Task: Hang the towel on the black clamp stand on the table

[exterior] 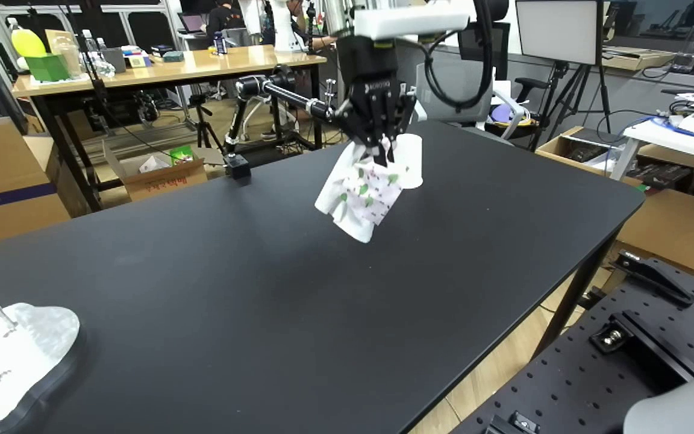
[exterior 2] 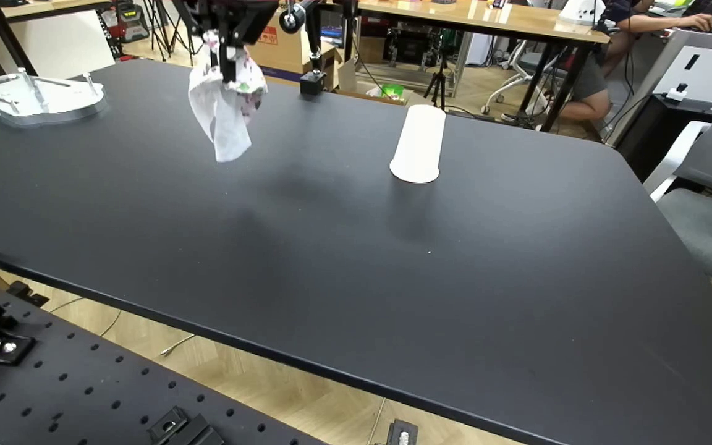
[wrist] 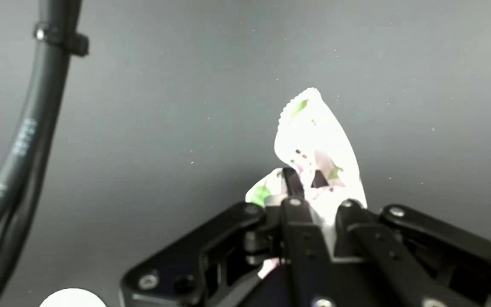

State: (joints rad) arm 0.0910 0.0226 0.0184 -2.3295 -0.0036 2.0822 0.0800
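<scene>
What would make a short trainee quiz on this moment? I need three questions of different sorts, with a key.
1. Multiple choice: how is the gripper set with the floral-print towel? A) open, apart from it; B) shut on it; C) out of every view.
2. Fill in the missing word: in an exterior view, the white paper cup stands with its wide rim facing ___.
3. Short answer: which task step is left to do at the black clamp stand?

Key: 1. B. 2. Down. 3. Hanging the towel on it.
</scene>
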